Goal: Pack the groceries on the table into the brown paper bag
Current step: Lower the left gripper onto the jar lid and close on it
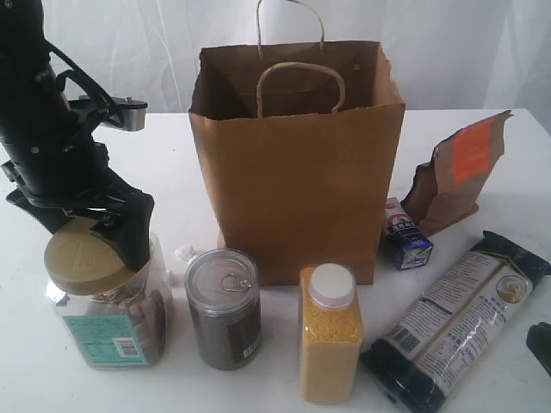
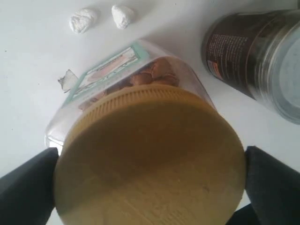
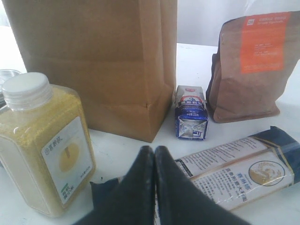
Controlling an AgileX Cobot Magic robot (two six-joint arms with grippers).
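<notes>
Golden-brown is the lid of the clear jar, which stands at the left end of the white bench. The left fingers are spread wide, one on either side of that lid; whether they press it I cannot tell. Just right of the jar stands a silver can, then a bottle of yellow grain with a white cap. Behind those two the brown paper bag stands upright with its mouth open. Near its right corner is a small blue-and-white carton, and behind that a brown pouch with an orange label. A long dark-blue packet lies slantwise at the right. The right fingers are pressed together, holding nothing, low by the packet's near end.
</notes>
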